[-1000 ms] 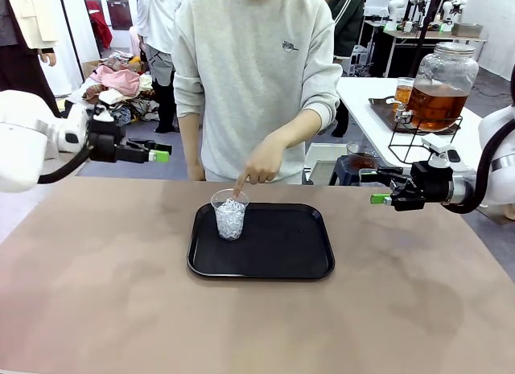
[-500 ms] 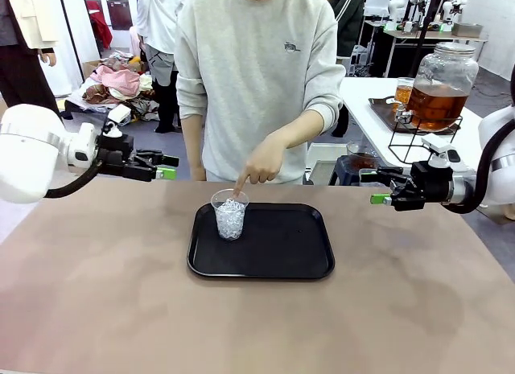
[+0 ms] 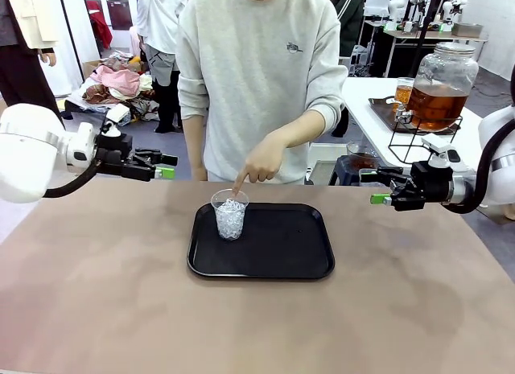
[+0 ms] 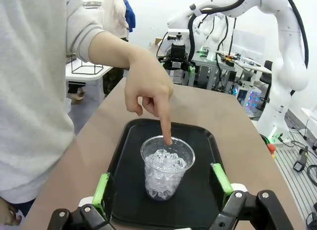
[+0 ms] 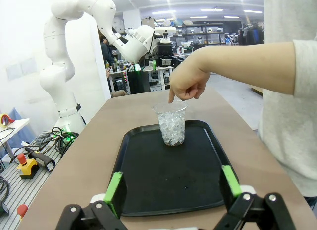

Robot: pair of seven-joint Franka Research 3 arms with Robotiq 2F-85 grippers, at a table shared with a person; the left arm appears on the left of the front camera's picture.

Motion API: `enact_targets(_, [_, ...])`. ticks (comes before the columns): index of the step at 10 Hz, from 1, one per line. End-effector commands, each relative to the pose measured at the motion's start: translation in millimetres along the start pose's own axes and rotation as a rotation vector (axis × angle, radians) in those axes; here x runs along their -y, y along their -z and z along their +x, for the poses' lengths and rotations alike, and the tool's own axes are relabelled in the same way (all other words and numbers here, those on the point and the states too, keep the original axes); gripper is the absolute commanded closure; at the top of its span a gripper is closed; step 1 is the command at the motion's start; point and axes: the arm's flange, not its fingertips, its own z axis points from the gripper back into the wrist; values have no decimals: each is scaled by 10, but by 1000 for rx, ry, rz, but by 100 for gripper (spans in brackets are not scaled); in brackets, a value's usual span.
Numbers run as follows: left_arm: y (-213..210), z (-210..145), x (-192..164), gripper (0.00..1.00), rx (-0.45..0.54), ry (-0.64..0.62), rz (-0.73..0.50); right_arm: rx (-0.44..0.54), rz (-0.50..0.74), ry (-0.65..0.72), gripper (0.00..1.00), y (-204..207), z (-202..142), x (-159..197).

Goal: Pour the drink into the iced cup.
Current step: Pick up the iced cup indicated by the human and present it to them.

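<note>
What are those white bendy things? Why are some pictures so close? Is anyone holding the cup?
They are two robot arms. Each ends in a gripper with two green-tipped fingers: the left gripper and the right gripper, both open, holding nothing. One picture looks across the table at a person. The other two come from cameras on the robot's wrists. On the table lies a tray with a cup of ice. The person's hand points at it; nobody holds it. A jar of brown drink stands behind.
</note>
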Motion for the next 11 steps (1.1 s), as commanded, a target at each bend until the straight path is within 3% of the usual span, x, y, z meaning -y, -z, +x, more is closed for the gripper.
enact_targets(1, [86, -152, -37, 0, 24, 111, 19, -8, -4, -4, 0, 3, 31, 13])
enact_targets(5, [282, -452, -10, 0, 58, 217, 56, -8, -4, -4, 0, 3, 31, 13])
enact_targets(11, [568, -798, -21, 0, 74, 204, 5, -8, -4, -4, 0, 3, 31, 13])
